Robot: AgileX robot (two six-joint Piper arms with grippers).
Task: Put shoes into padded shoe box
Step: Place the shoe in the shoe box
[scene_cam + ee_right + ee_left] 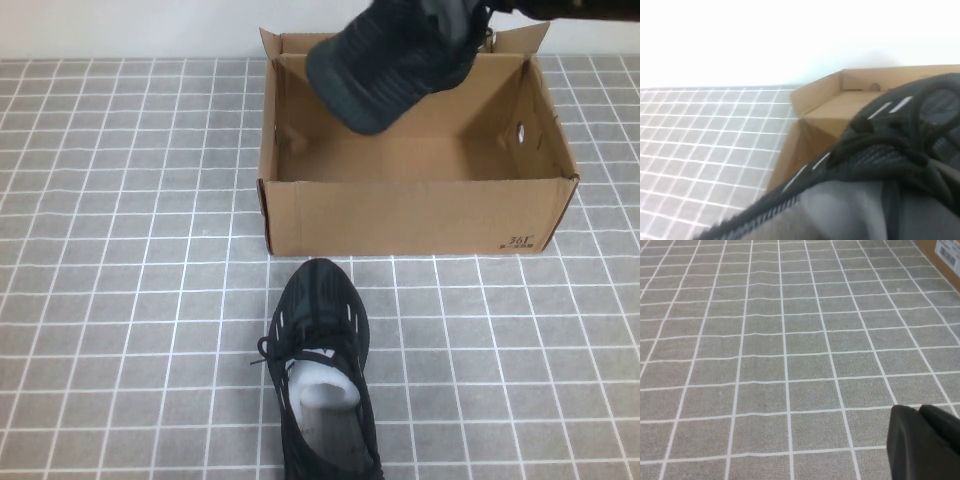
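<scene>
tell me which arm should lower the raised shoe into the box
Right. The right gripper holds the raised shoe above the open shoe box. The left gripper hangs over bare tiled table, holding nothing. The second shoe lies before the box.

My work surface [120, 300] is a grey mat w/ a grid of thin white lines, covering everything in front of me, left to right. Texture looks slightly grainy up close [790, 365]. Beyond its far edge, a plain white wall [120, 28], no marks. Light is even & soft, only faint shadows on the mat.
</scene>
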